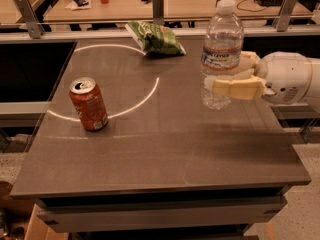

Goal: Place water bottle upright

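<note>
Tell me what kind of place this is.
Probably a robotics lab or office: a test table with a white arc, wooden desks behind, and the pincer gripping the water bottle over the table's right side.

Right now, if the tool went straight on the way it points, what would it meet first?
The tool, shut on the water bottle, points left over the table. That line looks free; the soda can seems nearer the camera, though depth is unclear.

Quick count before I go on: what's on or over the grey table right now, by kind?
water bottle: 1, held upright in the gripper, which is at the right side of the table
soda can: 1, orange, standing on the left
snack bag: 1, green, lying at the far edge
Total: 3
</note>
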Robot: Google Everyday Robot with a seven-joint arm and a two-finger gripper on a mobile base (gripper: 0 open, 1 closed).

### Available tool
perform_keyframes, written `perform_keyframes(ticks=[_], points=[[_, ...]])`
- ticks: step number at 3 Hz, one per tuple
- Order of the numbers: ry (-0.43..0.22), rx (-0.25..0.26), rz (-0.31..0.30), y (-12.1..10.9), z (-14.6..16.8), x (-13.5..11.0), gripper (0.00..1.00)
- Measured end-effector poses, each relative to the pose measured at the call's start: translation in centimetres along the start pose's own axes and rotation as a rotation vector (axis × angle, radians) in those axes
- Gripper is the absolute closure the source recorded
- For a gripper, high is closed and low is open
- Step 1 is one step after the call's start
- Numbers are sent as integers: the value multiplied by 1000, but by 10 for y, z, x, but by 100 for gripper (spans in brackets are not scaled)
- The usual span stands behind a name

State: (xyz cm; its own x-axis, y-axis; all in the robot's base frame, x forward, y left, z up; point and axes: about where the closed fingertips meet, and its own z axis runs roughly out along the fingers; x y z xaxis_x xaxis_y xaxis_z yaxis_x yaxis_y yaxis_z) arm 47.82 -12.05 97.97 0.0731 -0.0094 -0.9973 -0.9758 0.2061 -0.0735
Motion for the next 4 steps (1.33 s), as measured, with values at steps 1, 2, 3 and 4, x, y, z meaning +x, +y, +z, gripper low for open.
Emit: perform_keyframes(ticks=[1,2,3,4], points=[[-84,-37,14,13,10,16,100],[-132,-73,0,24,19,30,100],[-118,-108,-28,35,22,43,100],[-79,-142,-73,44,23,56,100]])
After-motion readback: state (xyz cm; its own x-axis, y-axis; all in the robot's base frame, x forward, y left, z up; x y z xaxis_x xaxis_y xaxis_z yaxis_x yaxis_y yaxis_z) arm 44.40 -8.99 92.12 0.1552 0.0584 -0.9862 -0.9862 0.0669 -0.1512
